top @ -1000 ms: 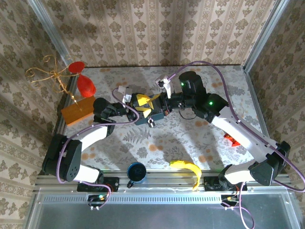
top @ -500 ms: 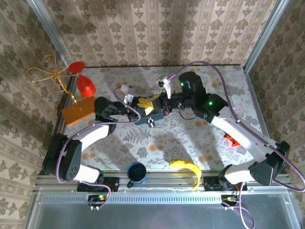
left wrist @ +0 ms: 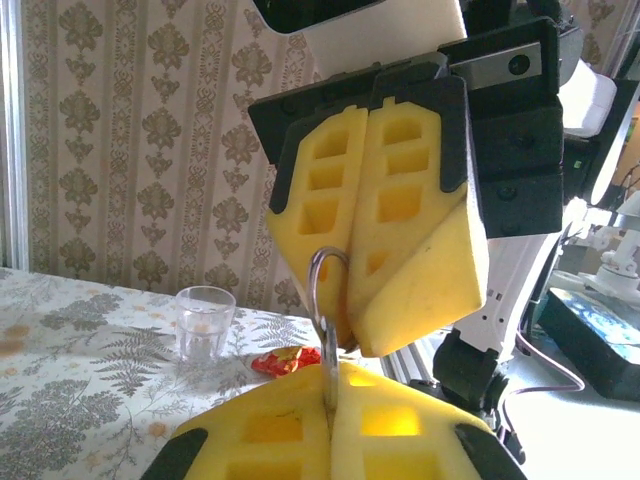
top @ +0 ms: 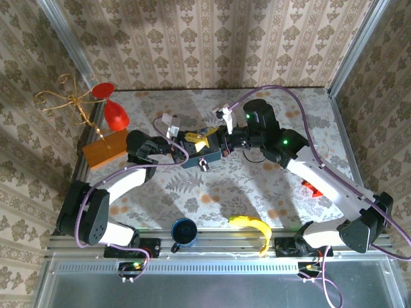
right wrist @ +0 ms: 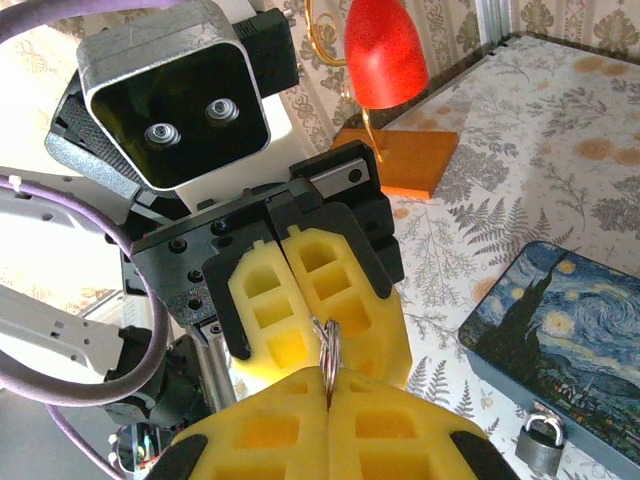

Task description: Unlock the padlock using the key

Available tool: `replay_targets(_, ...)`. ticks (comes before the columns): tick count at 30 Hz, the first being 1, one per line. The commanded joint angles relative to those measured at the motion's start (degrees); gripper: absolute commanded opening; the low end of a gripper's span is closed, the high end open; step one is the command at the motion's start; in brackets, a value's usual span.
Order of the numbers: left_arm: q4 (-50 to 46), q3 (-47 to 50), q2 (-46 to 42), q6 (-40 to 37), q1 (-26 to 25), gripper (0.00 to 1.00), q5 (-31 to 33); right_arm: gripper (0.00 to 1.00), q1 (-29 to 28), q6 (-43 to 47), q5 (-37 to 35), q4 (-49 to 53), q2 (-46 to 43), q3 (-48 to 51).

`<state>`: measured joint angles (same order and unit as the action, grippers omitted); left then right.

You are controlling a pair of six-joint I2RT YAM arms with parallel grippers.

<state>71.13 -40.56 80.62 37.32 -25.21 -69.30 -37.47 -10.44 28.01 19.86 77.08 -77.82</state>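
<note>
The key [left wrist: 329, 370] hangs on a wire ring [left wrist: 325, 275] in mid-air between both grippers. My left gripper [left wrist: 330, 412] is shut on the key's flat metal. Facing it tip to tip, my right gripper [right wrist: 328, 395] is shut on the ring [right wrist: 328, 345]. From above, the left gripper [top: 194, 140] and right gripper [top: 207, 136] meet over the blue starry-night tin [top: 192, 159]. The padlock [right wrist: 541, 441], small and silvery, hangs shut at the tin's [right wrist: 565, 320] front edge, also seen from above [top: 203, 165]. It is apart from both grippers.
An orange block [top: 104, 149] with a red bulb shape [top: 116, 114] and a gold wire ornament [top: 67, 99] stand at the left edge. A blue mug [top: 183, 231] and banana [top: 252, 226] lie near the front. A red wrapper [top: 311, 189] and a clear glass [left wrist: 203, 320] lie on the right.
My left gripper's yellow fingers were spread a second ago and have closed on the key. The right gripper stayed shut and barely moved.
</note>
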Motion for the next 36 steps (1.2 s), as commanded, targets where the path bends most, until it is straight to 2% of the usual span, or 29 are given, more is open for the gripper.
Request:
replay_targets(1, 2.69, 0.55, -2.65, -1.09, 1.31, 0.0, 0.07, 0.0, 1.55, -0.47, -4.23, 0.55, -0.97, 0.84)
replay_targets(7, -2.24, 1.08, -4.05, -4.8, 2.13, 0.0, 0.48, 0.0, 1.61, -1.07, -4.81, 2.29, -0.64, -0.42)
replay_targets(9, -8.05, 1.09, -5.4, -8.23, 2.62, 0.0, 0.33, 0.18, 1.61, -0.73, -6.52, 4.14, -0.96, -1.04)
replay_targets(11, -17.9, 0.86, -7.77, -14.67, 2.89, 0.0, 0.71, 0.32, 1.61, 0.19, -7.89, 6.2, -1.64, -1.73)
replay_targets(13, -34.4, -0.24, -11.81, -26.87, 2.57, 0.0, 3.59, 0.41, 1.61, 0.68, -9.59, 8.8, -1.86, -3.18)
replay_targets(14, -43.2, -1.26, -13.97, -34.03, 1.95, 0.0, 6.88, 0.41, 1.7, 0.4, -10.92, 10.33, -1.57, -4.37)
replay_targets(16, -63.8, -4.29, -18.74, -52.84, -2.57, 0.0, 22.03, 0.42, 1.7, -2.07, -15.05, 15.24, -0.38, -7.99)
replay_targets(18, -69.74, -4.46, -22.19, -64.51, -7.79, 0.0, 38.43, 0.44, 1.79, -6.65, -19.14, 18.99, 1.1, -11.32)
replay_targets(19, -70.21, -4.2, -23.49, -67.68, -8.82, 0.0, 42.95, 0.42, 1.79, -8.97, -19.84, 20.48, 1.85, -12.74)
replay_targets(23, -68.21, -3.0, -26.6, -74.81, -9.42, 0.0, 51.54, 0.36, 2.39, -19.76, -21.08, 22.94, 2.29, -13.73)
replay_targets(27, -62.96, -0.93, -26.92, -86.82, -14.75, 0.0, 63.82, 0.34, 2.45, -30.55, -15.79, 15.01, 1.23, -7.1)
replay_targets(30, -54.32, 1.09, -24.5, -95.97, -19.57, 0.0, 72.34, 0.33, 2.32, -36.6, -12.56, 7.84, 0.07, -2.62)
replay_targets(34, -44.32, 2.75, -20.68, -103.93, -22.45, 0.0, 76.72, 0.31, 1.4, -41.39, -13.33, 4.47, -0.69, 0.5)
replay_targets(36, -41.06, 3.02, -19.41, -104.99, -23.09, 0.0, 77.04, 0.31, 0.77, -43.64, -12.8, 2.34, -0.64, 2.0)
